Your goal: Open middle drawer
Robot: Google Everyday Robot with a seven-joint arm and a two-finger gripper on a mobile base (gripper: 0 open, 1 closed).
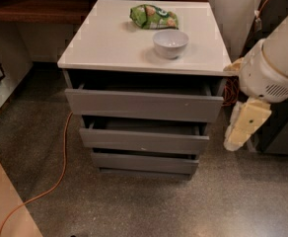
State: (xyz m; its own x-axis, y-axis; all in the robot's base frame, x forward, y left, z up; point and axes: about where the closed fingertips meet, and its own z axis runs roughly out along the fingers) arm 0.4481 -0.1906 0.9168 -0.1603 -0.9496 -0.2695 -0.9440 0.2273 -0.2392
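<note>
Camera view: the middle drawer [144, 141] sits below the top drawer [144, 105], already out a little, with a dark gap above its front. The gripper [237, 137] hangs right of both, apart from them; it is open. Judgement: there is no handle, so hook the front's top edge near centre and pull straight out.

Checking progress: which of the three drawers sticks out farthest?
The top drawer, tallest front, just under the white top; the gripper hangs off to its right.
</note>
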